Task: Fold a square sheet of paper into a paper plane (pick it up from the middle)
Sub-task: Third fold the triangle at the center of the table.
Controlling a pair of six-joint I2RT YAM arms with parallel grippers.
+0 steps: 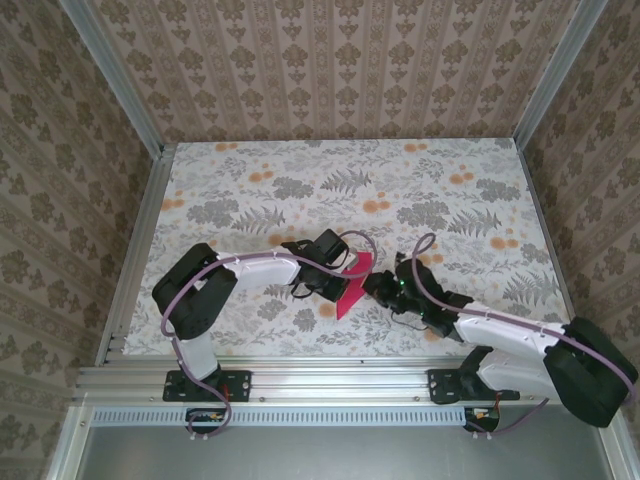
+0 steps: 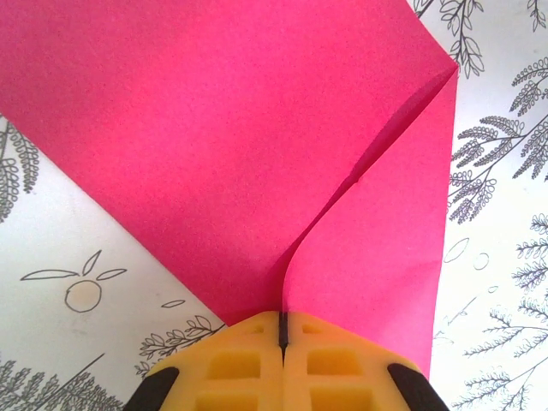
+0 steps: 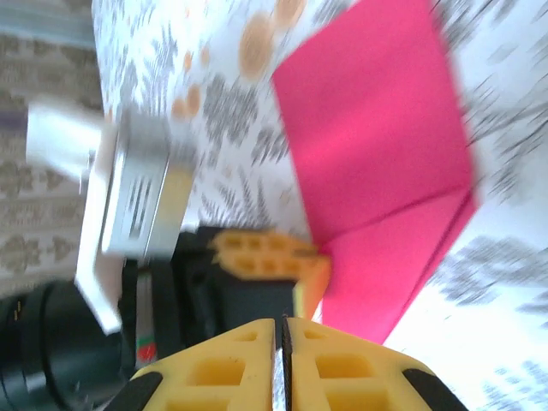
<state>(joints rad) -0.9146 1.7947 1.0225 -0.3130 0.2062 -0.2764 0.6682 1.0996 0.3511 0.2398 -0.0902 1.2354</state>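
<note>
The left gripper [image 2: 281,318] pinches the folded pink sheet of paper [image 2: 257,154] by its edge, likely to keep it steady on the flowery tablecloth [image 2: 68,231]. The right gripper [image 3: 282,324] is slightly open just beside the sheet and seems to hold nothing.

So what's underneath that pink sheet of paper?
The flowered tablecloth shows all round the pink paper, so it likely runs on beneath, but that patch is covered. The left end effector pinches the sheet's near edge.

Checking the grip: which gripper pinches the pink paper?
The left gripper: the paper runs between its shut fingers; the right gripper is slightly open beside it.
</note>
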